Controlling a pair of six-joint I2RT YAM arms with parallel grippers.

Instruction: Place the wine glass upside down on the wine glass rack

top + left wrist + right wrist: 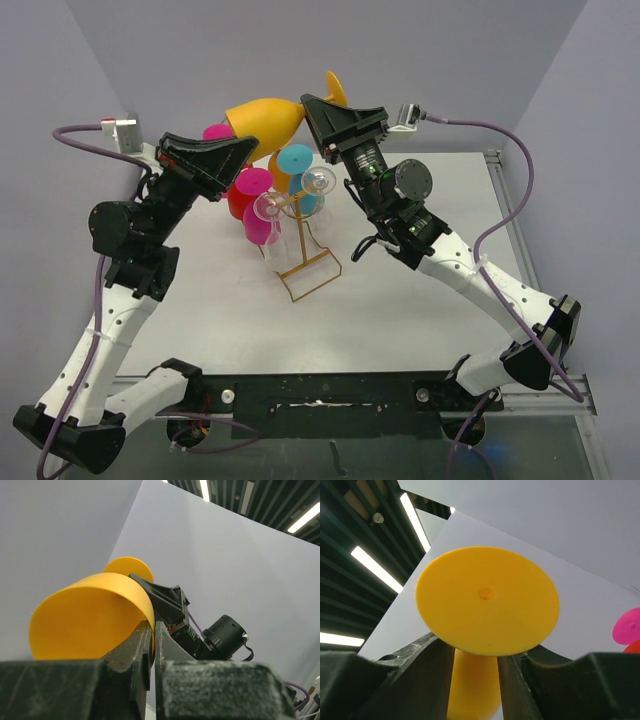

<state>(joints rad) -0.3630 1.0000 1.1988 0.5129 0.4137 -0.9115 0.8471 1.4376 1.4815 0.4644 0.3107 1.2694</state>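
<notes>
Currently the glass (265,120) is held in the air between both grippers. It lies roughly level above the rack (315,284) and does not touch it. The bowl (85,615) end points toward the left-arm side of the rack, and the foot (487,600) end toward the right-arm side.

Left gripper (250,145): the fingers (132,652) are fully closed and pinch the bowl wall at the rim. A sliver of yellow wall shows in the slit between them.

Right gripper (306,102): the fingers (415,670) stand at a medium spread, one on each side of the stem (475,685), directly under the foot. They are still closing, with a gap left around the stem.

Appearance: the glass is opaque, smooth and uniformly yellow-orange. The foot is a flat round disc with a small mark at its centre. The stem is thin. The bowl is widest at its rim and tapers toward the stem.
</notes>
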